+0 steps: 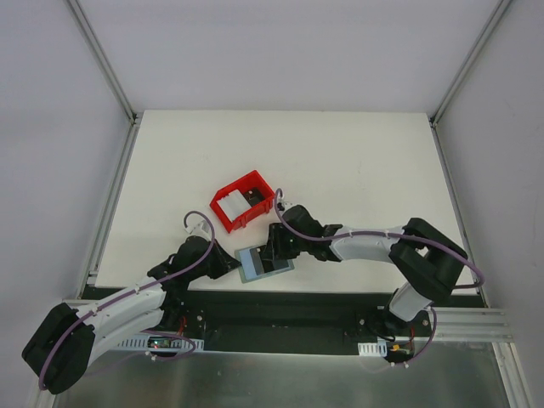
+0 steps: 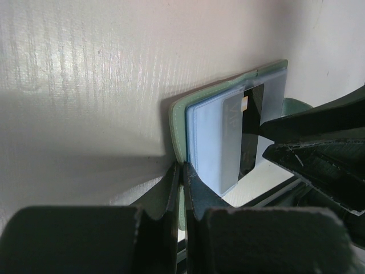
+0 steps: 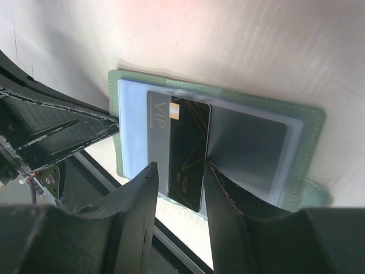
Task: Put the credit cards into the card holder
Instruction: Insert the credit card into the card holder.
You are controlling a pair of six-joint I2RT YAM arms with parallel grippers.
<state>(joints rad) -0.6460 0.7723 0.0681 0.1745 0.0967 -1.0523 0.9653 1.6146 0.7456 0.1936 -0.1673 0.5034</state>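
The grey-green card holder (image 1: 265, 265) lies open at the table's near edge, its blue-grey pockets up. My left gripper (image 1: 231, 268) is shut on its left green edge, as the left wrist view shows (image 2: 182, 171). A dark credit card (image 3: 188, 142) marked VIP, with a gold chip, sits partly inside a clear pocket. My right gripper (image 3: 178, 174) is open and straddles this card, one finger (image 3: 222, 182) resting on the pocket beside it. The card (image 2: 251, 137) also shows in the left wrist view.
A red plastic bin (image 1: 251, 219) stands just behind the holder, with pale cards (image 1: 231, 202) inside. The table's near edge and the black base rail lie directly below the holder. The right gripper's fingers (image 2: 308, 123) reach in close to the left gripper.
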